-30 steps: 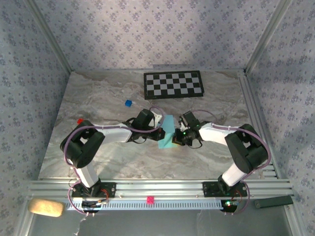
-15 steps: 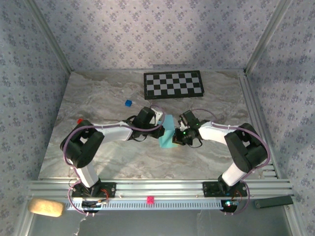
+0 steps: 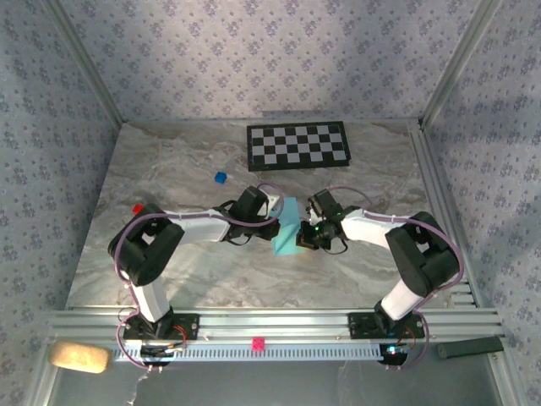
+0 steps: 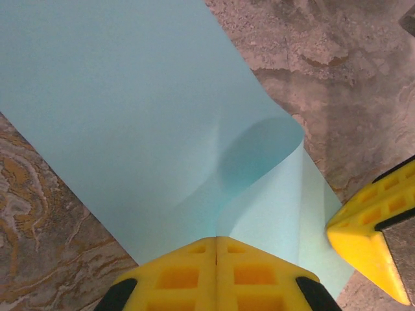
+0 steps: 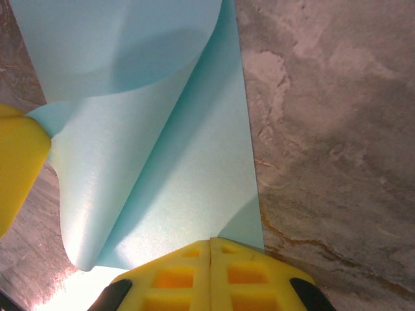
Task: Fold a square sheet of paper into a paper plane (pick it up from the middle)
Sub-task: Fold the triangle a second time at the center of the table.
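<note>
Just on the arms' side of the checkerboard (image 3: 297, 145), left gripper (image 4: 216, 240) and right gripper (image 5: 211, 243) clamp the sheet of paper (image 3: 287, 233) from opposite sides, curling it, probably to set a fold.

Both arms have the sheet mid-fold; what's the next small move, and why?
I'd probably lower both pinches toward the table so the raised flap settles flat. The left gripper and right gripper are each shut on the square sheet of paper, which bends over in a rounded loop rather than a crease, so nothing is ready to press.
</note>
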You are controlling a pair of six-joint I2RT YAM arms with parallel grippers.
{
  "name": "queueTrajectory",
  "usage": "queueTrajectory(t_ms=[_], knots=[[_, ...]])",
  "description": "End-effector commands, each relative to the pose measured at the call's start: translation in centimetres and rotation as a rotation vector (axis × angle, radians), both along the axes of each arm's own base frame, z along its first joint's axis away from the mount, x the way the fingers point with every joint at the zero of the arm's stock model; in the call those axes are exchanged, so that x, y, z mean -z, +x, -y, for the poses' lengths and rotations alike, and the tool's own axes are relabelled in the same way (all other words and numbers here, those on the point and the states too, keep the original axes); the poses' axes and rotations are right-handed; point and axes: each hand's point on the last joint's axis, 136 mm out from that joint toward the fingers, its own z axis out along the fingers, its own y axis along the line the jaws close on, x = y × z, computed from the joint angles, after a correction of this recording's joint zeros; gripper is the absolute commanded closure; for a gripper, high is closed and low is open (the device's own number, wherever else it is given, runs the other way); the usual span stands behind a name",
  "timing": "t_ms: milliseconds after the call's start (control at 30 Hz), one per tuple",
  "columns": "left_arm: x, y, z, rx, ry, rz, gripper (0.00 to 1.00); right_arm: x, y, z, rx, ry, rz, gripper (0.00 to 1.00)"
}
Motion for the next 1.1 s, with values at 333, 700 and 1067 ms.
queueTrajectory(t_ms=[333,700,1067], knots=[[0.6,0.9,-0.6,-0.030,0.040,0.017,0.98,2.0,-1.2,2.0,0.020,-0.099,-0.072,0.94],[1.3,0.5,-1.0,-0.037,0.058,-0.002,0.98,2.0,-1.2,2.0,0.023,-0.100,-0.071,0.94],[1.4,0.9,-1.2,-0.053,0.068,0.012,0.98,2.0,-1.2,2.0,0.023,-0.099,-0.071,0.94]])
